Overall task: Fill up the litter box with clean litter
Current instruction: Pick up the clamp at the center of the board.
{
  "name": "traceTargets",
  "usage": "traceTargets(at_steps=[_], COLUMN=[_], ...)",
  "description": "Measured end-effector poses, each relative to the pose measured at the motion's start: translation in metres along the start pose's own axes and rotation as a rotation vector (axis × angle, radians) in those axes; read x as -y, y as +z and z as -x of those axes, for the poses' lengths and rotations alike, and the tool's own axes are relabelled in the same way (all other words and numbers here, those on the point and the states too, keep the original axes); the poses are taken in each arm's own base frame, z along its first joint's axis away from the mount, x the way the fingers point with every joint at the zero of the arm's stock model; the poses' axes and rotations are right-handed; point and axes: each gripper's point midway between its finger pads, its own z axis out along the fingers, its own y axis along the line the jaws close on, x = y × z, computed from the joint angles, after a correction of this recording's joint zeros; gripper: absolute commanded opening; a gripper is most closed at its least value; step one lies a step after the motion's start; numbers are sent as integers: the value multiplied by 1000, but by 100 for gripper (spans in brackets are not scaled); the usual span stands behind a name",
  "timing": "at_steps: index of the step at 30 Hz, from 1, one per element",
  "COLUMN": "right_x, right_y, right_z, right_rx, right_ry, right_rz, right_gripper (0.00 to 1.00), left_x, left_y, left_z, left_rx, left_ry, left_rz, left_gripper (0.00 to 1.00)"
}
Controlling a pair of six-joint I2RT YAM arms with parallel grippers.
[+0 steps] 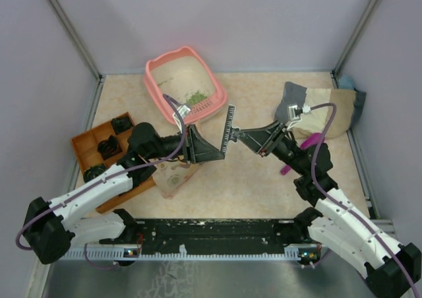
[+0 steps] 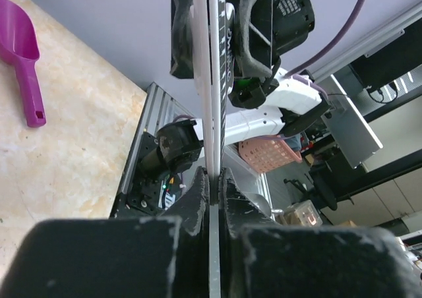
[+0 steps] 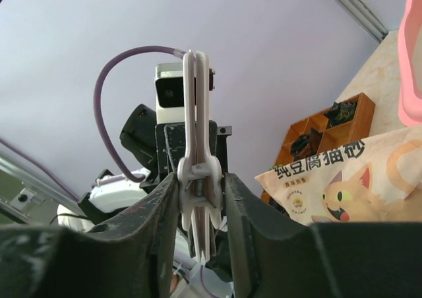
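Strip of thin white plastic [image 1: 229, 123] is being gripped by left tool [image 1: 223, 149] and right tool [image 1: 237, 134]. Salmon-pink plastic litter box [image 1: 158, 80] by tabletop's far edge is holding green granules [image 1: 196, 99]; left arm [image 1: 99, 186] is partly covering beige paper bag [image 1: 173, 179].

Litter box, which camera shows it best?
Top external: nearly the whole litter box shows from above, with green litter inside. The right wrist view catches only a sliver of its pink rim at the frame edge; the left wrist view misses it.

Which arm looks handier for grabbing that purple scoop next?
Right, probably: the scoop lies beside the right claw, the left claw farther off. Both grip the clip, so it must let go first.
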Motion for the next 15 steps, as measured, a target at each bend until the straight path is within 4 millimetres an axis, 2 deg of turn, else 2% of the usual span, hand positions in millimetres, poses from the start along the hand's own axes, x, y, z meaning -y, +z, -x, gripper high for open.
traceTargets(at_steps=[10, 15], right_x=[-2, -4], right_y=[-9, -9], right_z=[-9, -9], right_rx=[-24, -26], right_ry=[-21, -24], right_rz=[23, 32], right_gripper=[37, 41], left_x=[4, 5], left_y=[1, 1], left_z=[6, 7], left_rx=[32, 36], left_ry=[-7, -11], left_rz=[-14, -19], left_gripper=[0, 0])
